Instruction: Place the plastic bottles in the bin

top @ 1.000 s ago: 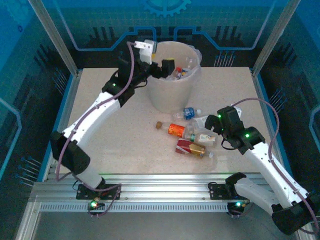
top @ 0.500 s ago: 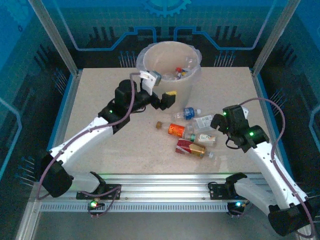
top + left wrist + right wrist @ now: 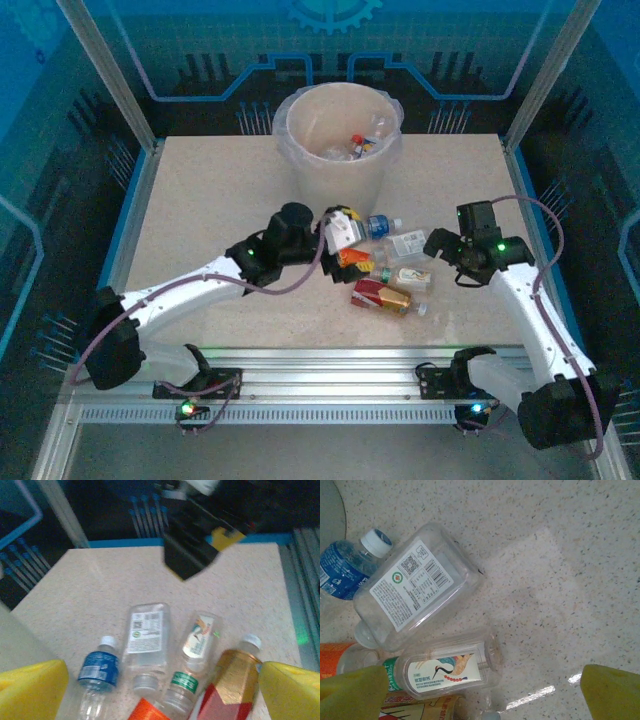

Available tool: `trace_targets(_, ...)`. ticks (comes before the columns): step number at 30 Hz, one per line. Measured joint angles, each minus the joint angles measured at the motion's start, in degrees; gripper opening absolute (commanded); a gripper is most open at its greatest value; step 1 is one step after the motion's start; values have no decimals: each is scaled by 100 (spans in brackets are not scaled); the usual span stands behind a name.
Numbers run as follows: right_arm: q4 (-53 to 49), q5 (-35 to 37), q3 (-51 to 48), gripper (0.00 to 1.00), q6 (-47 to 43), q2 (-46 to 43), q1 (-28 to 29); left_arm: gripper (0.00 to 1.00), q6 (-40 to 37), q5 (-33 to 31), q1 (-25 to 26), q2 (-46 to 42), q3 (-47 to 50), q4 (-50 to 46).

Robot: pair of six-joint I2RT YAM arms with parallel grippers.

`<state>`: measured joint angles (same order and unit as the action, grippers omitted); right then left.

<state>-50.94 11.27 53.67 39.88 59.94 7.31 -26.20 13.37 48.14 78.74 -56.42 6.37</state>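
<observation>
Loose plastic bottles (image 3: 385, 265) lie just in front of the bin (image 3: 335, 195).
From above, the desk (image 3: 200, 200) carries the bin, binned bottles (image 3: 355, 147) inside; the left end effector (image 3: 340, 232) hangs open and empty by its front wall, the right end effector (image 3: 441, 246) likewise open, farther right of it. The right wrist view adds labels: a barcode on the clear bottle (image 3: 415, 590), a crane on the green-banded bottle (image 3: 445, 672).

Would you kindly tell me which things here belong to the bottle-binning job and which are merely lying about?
Job: the bin; bottles inside it; lying loose, the blue-label bottle, white-label bottle, bird-label bottle, orange bottle, red-and-gold bottle.
Just there: the table, metal rail, blue enclosure walls.
</observation>
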Motion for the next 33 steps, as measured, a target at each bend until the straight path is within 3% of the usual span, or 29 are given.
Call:
trace_targets(5, 50, -195, -7, 100, -72, 160, -72, 99, -754, 0, 487, 474, 166, -72)
trace_targets(13, 107, -297, -92, 100, -133, 184, -190, 99, -1281, -7, 634, 1241, 136, -151)
trace_targets(33, 212, -393, -205, 100, -138, 181, -341, 93, -1453, -310, 852, 2455, -522, -387)
